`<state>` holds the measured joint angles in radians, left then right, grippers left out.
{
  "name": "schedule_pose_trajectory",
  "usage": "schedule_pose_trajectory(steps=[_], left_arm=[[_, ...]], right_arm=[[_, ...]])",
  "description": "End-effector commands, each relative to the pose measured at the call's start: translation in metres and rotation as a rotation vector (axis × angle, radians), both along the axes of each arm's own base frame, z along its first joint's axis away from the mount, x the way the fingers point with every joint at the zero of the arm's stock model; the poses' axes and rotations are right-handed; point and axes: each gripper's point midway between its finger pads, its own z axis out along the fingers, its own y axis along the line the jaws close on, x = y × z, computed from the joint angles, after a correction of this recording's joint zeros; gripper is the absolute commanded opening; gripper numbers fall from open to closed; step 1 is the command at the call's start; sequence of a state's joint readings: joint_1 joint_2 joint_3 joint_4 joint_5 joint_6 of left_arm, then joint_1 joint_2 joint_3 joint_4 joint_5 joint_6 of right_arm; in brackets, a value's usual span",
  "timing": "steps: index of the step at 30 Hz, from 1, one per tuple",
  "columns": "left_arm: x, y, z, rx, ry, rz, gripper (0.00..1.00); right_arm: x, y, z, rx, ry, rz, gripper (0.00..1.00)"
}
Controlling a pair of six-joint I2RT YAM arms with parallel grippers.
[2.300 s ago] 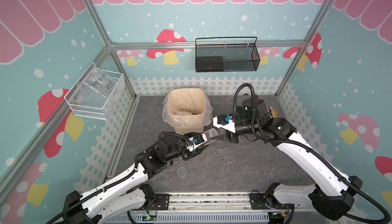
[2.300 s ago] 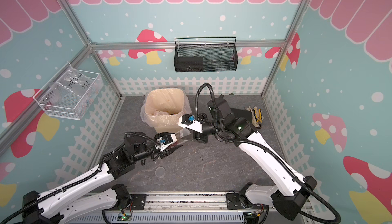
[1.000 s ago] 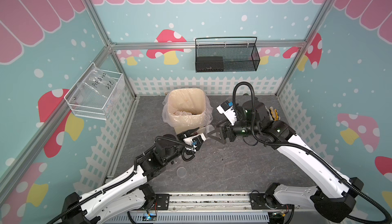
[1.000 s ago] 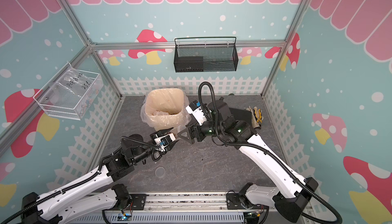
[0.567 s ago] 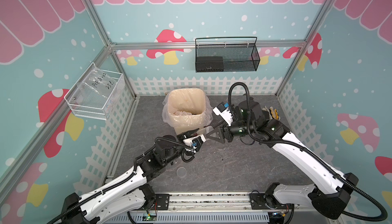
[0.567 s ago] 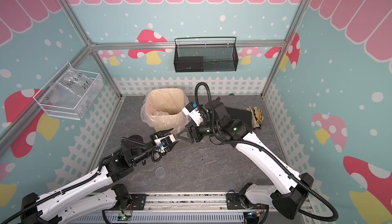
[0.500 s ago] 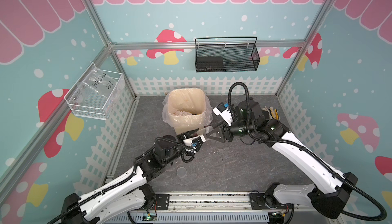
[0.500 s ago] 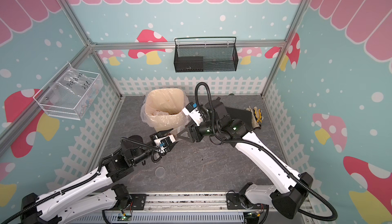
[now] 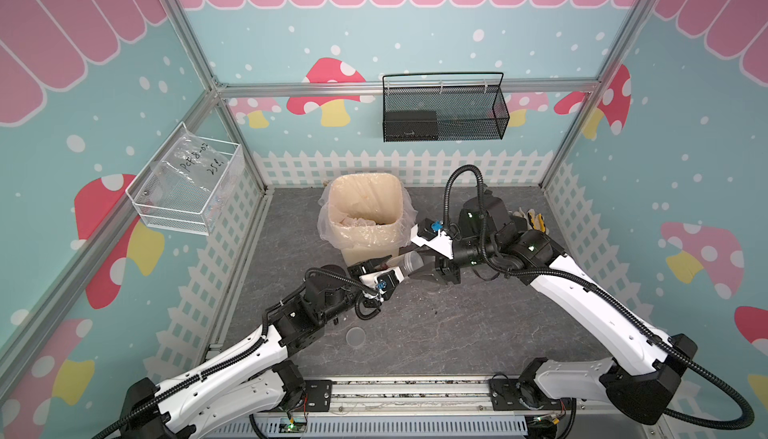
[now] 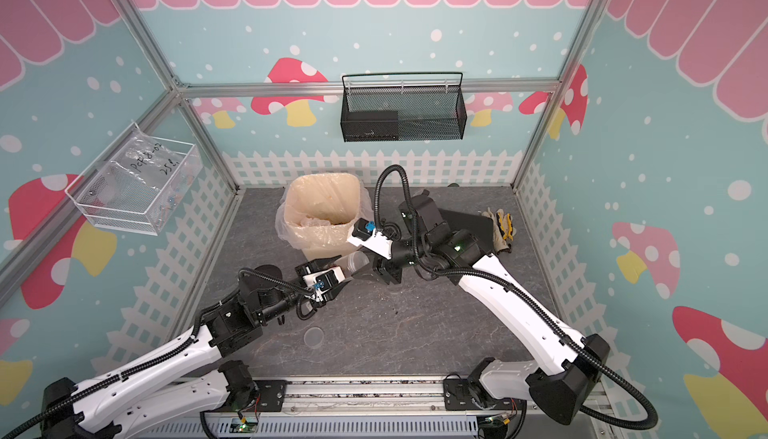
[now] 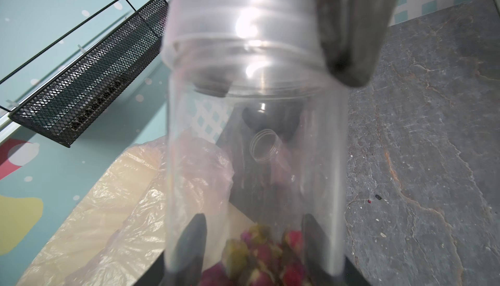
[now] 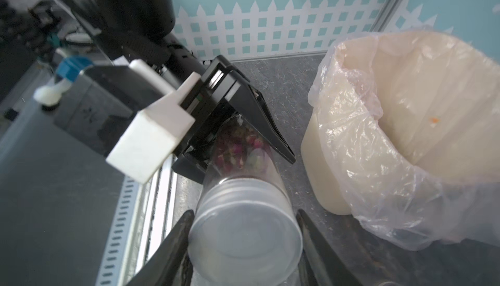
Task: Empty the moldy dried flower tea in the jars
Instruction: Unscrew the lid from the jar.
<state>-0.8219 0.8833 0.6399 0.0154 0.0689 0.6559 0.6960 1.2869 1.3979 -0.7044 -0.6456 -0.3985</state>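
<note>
A cream bin (image 9: 360, 246) with a clear plastic liner stands towards the back of the grey tabletop (image 9: 457, 333), whitish wads (image 9: 353, 221) lying inside it. Just in front of the bin, a clear jar (image 9: 402, 265) lies almost level in the air between the two arms. The left hand (image 9: 384, 270) grips its base end, and the right hand (image 9: 415, 262) has its dark fingers on either side of the capped end. A flat clear lid disc (image 9: 355, 336) lies apart on the tabletop. A black wire basket (image 9: 442, 113) hangs on the back wall.
</note>
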Motion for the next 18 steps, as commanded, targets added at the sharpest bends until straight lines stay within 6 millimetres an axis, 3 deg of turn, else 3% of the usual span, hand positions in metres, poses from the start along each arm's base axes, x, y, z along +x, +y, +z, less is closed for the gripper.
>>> schedule_pose_trajectory(steps=[1,5,10,13,16,18], left_arm=[[-0.014,-0.010,-0.005,0.007,0.067,-0.087,0.00],[-0.014,-0.009,-0.006,0.008,0.065,-0.081,0.00],[-0.013,-0.008,-0.006,0.008,0.055,-0.073,0.00],[-0.011,-0.007,-0.005,0.007,0.046,-0.063,0.00],[-0.010,-0.006,-0.005,0.006,0.037,-0.054,0.00],[-0.009,-0.006,-0.004,0.004,0.034,-0.049,0.00]], right_arm=[[0.024,0.001,-0.004,-0.101,-0.421,0.122,0.23],[0.031,0.005,-0.009,-0.150,-0.430,0.166,0.24],[0.026,0.009,-0.004,-0.114,-0.411,0.179,0.34],[0.022,0.009,0.013,-0.043,-0.386,0.132,0.56],[0.007,0.005,0.026,0.030,-0.347,0.124,0.84],[-0.003,0.001,0.034,0.077,-0.313,0.108,0.92]])
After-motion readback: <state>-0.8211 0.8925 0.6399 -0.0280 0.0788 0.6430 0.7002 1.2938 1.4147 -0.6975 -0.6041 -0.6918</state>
